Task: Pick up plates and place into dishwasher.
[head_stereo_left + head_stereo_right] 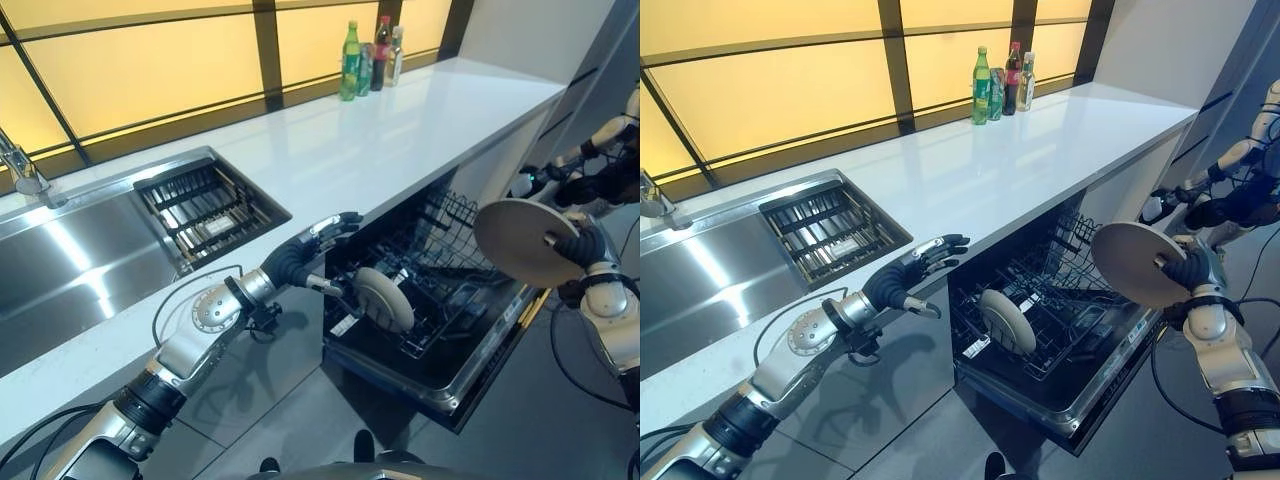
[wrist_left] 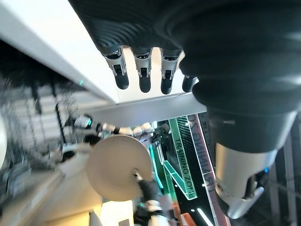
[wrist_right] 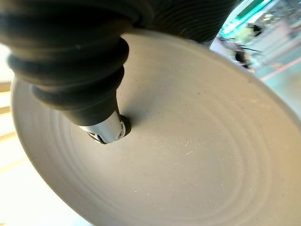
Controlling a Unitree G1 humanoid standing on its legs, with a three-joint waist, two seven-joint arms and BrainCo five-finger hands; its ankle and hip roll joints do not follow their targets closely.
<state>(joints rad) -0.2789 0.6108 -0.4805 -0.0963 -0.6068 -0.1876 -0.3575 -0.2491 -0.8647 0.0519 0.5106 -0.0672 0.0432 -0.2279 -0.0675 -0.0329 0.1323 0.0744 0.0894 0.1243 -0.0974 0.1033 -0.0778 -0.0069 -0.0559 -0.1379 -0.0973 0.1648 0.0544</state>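
One plate [image 1: 383, 298] stands racked in our dishwasher [image 1: 440, 300]; our right hand [image 1: 580, 247] pinches a second plate [image 1: 522, 241] beside it, unloaded; left hand [image 1: 305, 252] fingers relaxed, empty.

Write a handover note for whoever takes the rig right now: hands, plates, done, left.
Left hand: open, holding nothing, fingers extended, in front of the counter edge by the dishwasher's left side.
Right hand: shut on a grey plate, held tilted on edge above the right side of the open dishwasher rack.
Done: one white plate stands on edge in the rack.
Left: lower the held plate into a rack slot and release it. Drying rack in the sink looks free of plates.
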